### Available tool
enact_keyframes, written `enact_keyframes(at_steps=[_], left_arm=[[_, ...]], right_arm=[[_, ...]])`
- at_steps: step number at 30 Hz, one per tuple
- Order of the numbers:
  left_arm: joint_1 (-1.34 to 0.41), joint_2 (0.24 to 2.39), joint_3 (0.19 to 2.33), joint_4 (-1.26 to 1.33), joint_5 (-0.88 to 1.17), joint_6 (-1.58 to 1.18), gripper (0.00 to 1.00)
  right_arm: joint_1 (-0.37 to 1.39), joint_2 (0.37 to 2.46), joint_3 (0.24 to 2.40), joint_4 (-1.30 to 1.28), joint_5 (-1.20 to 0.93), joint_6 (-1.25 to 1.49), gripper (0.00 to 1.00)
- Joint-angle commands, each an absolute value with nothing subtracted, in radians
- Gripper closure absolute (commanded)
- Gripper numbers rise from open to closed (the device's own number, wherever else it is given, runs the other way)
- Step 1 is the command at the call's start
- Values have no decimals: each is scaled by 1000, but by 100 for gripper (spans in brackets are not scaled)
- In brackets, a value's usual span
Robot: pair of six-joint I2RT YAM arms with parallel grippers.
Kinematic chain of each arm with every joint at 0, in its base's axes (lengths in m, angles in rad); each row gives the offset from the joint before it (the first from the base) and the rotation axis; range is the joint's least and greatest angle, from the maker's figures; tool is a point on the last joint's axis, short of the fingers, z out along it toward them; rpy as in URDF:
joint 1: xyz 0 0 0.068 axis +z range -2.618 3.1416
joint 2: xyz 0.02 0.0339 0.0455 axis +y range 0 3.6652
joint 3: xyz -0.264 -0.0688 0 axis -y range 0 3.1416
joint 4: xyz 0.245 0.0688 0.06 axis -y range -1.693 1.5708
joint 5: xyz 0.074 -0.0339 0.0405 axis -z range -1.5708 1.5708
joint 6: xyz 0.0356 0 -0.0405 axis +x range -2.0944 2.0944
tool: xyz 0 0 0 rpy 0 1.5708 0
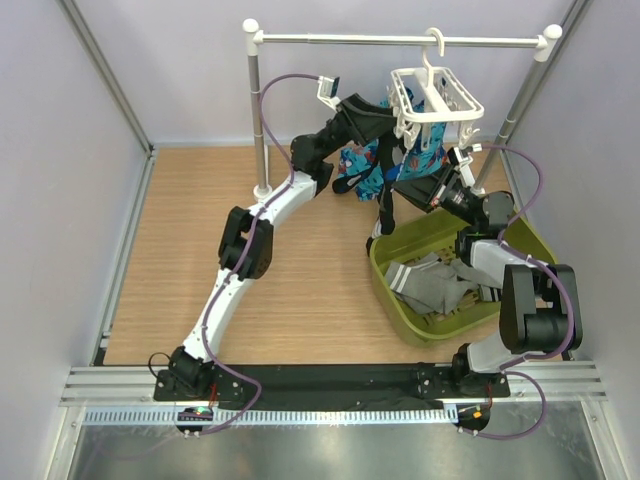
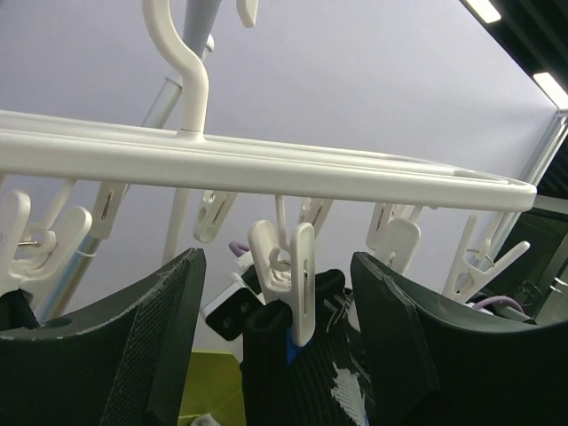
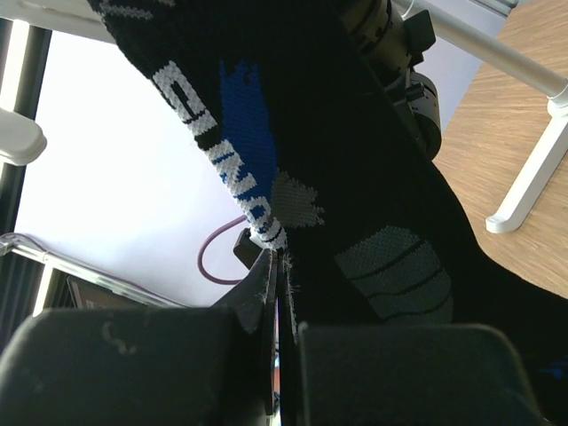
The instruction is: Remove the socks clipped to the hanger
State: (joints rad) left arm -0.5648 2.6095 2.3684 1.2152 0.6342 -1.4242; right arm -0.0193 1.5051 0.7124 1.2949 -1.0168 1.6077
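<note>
So the wooden surface [image 1: 300,260] takes up most of the view from above, and the white rail stand [image 1: 400,40] runs along its far edge. There's a green tub [image 1: 398,262] sitting toward the near right corner with a few grey socks [image 1: 435,285] piled inside it.

The hanger [image 1: 437,100] is hooked on the rail over the far right part of the surface, and it's tilted a bit. A blue patterned cloth [image 1: 362,165] hangs under it on the left side. There's also a black sock [image 1: 412,188] up there under the hanger, above the far side of the tub. It's dark knit with white lettering and a blue patch.

From the left wrist camera you can see one clip peg [image 2: 288,275] clamped onto black knit with white marks, dangling off the hanger frame right in the middle of the shot.

The left pincer [image 2: 277,266] is up at the hanger and spread wide. It's got one finger on each side of that peg with gaps on both sides, so it isn't gripping anything. The right pincer [image 3: 277,293] is lower, just above the tub's far rim. Its jaws are pressed fully together, pinching the edge of the black sock right by the white lettering, and the fabric runs up and away from it.
</note>
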Motion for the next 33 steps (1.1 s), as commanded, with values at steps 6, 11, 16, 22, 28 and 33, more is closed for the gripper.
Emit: enact_keyframes(at_steps=[6, 11, 16, 22, 28, 33], left_arm=[[-574, 2609, 2422, 1181, 621, -1385, 33], [-580, 2609, 2430, 1178, 601, -1387, 38], [-580, 2611, 2434, 1183, 591, -1396, 41], [-581, 2606, 2434, 1186, 578, -1408, 52], [-581, 2592, 2434, 1183, 574, -1427, 90], [-581, 2577, 2424, 1163, 575, -1440, 100]], right_arm=[[-8, 1467, 752, 1552, -1037, 1624, 99], [-5, 1462, 750, 1554, -1042, 1626, 99], [0, 1457, 749, 1554, -1048, 1624, 99], [0, 1456, 749, 1552, -1052, 1621, 99], [0, 1454, 744, 1554, -1054, 1620, 99], [0, 1454, 744, 1552, -1051, 1620, 99]])
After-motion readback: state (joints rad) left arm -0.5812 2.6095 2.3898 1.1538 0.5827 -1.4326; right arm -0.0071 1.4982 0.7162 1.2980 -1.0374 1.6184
